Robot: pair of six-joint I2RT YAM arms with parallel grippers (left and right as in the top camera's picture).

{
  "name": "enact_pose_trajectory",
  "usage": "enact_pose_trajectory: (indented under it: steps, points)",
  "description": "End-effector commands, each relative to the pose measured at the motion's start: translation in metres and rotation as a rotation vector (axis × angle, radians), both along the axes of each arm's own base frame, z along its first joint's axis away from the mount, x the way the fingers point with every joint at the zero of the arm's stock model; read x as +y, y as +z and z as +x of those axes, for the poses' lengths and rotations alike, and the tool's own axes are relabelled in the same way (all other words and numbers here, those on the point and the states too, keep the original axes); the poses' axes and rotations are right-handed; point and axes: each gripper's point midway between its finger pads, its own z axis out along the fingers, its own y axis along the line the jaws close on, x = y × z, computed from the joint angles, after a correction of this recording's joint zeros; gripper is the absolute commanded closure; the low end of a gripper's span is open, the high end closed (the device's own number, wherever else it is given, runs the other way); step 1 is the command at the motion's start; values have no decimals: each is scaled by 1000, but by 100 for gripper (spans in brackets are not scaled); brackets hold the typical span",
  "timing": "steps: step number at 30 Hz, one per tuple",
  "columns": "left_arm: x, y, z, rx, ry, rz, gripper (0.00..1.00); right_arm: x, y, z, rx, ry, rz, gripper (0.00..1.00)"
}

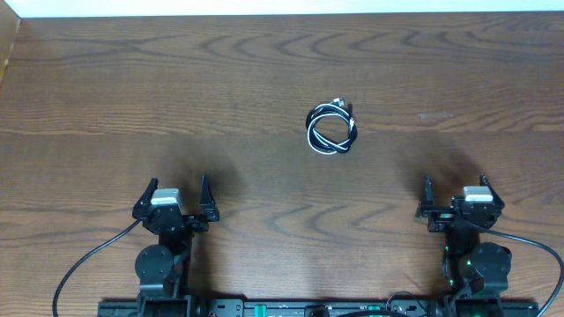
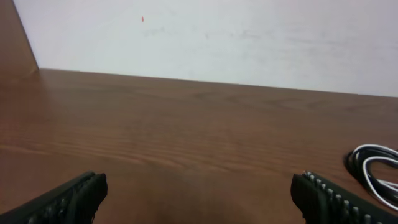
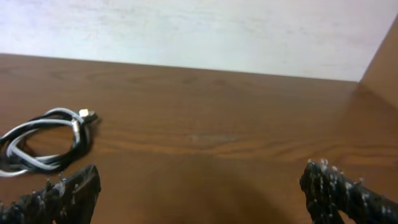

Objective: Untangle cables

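Note:
The black and white cables (image 1: 331, 129) lie coiled together in one small loop on the wooden table, past the middle and a little right. The coil shows at the far right edge of the left wrist view (image 2: 375, 167) and at the left of the right wrist view (image 3: 46, 138), with a small plug end pointing right. My left gripper (image 1: 177, 195) is open and empty near the front left, far from the coil. My right gripper (image 1: 456, 194) is open and empty near the front right, also apart from it.
The wooden table (image 1: 220, 106) runs back to a white wall (image 2: 217, 37). A raised wooden side edge stands at the far left (image 1: 7, 44). Black robot wires (image 1: 84, 264) trail from both grippers toward the front edge.

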Motion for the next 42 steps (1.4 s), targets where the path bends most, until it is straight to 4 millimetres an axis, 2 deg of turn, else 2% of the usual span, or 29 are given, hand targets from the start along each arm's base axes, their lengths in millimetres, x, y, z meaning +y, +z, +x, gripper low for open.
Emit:
enact_pose_trajectory:
  steps: [1,6,9,12,18,24,29,35,37,39,41,42]
  points:
    - [2,21,-5,-15,14,-30,0,10,25,-5,-12,55,31,1]
    - [2,34,-9,32,11,4,0,12,51,-19,14,68,33,1]
    - [-4,38,-7,54,-22,1,12,16,64,-26,17,90,36,1]
    - [-17,49,-4,72,-101,-15,12,16,78,-33,15,89,51,1]
    - [-20,74,6,159,-115,-21,8,16,115,-34,23,90,56,1]
    - [-20,109,23,252,-119,-9,3,30,154,-10,142,162,74,1]
    - [-20,131,39,310,-121,-14,0,34,174,30,289,174,85,1]
    - [-21,141,62,379,-122,-17,0,36,174,84,419,192,25,1]
    - [-27,139,71,398,-171,3,2,37,171,97,450,194,22,1]
    - [-36,135,78,417,-231,22,10,37,168,106,468,193,24,1]
    - [-37,127,86,440,-242,22,50,37,165,111,473,193,24,1]
    - [-37,125,88,446,-242,21,54,37,165,112,473,194,21,1]
